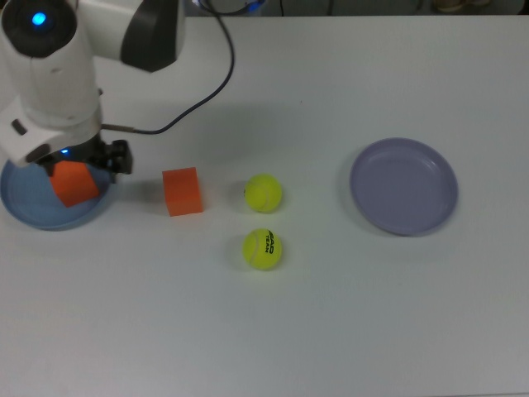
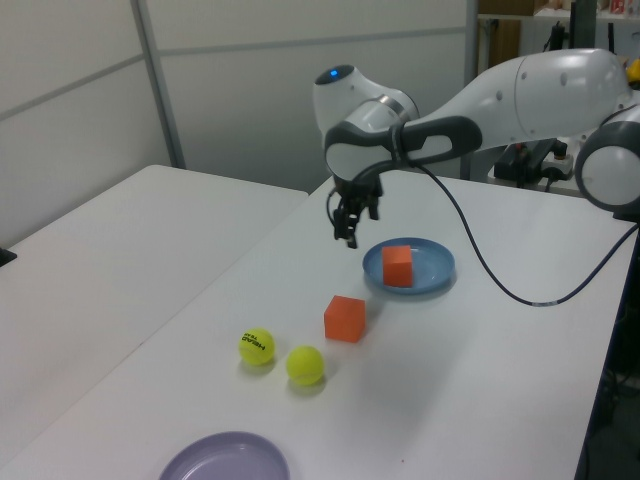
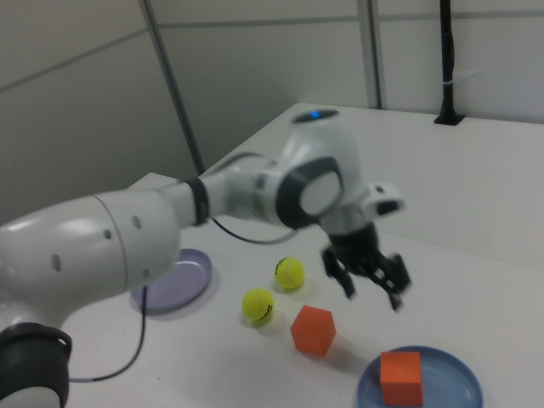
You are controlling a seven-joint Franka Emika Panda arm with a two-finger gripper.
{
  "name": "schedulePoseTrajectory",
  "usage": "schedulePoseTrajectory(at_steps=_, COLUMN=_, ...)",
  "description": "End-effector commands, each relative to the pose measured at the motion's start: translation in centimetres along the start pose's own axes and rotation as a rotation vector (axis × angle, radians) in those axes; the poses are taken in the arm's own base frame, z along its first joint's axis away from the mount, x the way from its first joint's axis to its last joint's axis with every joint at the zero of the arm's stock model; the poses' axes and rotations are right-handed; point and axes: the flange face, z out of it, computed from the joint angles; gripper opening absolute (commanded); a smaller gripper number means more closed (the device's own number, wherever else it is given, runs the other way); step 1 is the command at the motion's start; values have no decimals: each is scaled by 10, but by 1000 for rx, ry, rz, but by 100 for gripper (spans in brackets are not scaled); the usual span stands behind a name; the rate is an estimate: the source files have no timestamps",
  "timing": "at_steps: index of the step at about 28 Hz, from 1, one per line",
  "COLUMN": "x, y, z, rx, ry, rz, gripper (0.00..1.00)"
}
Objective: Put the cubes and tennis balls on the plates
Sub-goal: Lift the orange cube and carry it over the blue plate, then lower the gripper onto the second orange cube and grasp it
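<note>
One orange cube (image 2: 397, 266) rests on the light blue plate (image 2: 435, 278), which sits at the top view's left (image 1: 33, 217). My gripper (image 3: 371, 285) hangs open and empty above the table, up and clear of that cube (image 3: 400, 377). The second cube (image 1: 182, 191) stands on the table just right of the blue plate in the top view. Two yellow-green tennis balls (image 1: 263, 193) (image 1: 262, 249) lie near the middle, the nearer one showing black lettering. The lavender plate (image 1: 403, 186) lies bare at the top view's right.
A black cable (image 1: 202, 95) runs from the arm across the table behind the cubes. In the left view a second white table (image 2: 110, 250) stands to the left, and wall panels stand behind both tables.
</note>
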Motion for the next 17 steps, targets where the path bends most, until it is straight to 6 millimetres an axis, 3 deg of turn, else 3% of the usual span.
schedulePoseTrajectory(at_steps=1, x=-4, y=-64, z=-16, rx=40, ry=-33, rz=-102, gripper=100)
schedulePoseTrajectory(at_steps=7, x=-11, y=-118, z=-5, rx=35, ry=-137, rz=-182, gripper=100)
schedulePoseTrajectory(at_steps=13, x=-16, y=-140, z=30, rx=10, ry=-203, rz=-224, gripper=100)
schedulePoseTrajectory(at_steps=17, x=-12, y=-142, z=55, rx=-29, ry=-224, rz=-211, gripper=100)
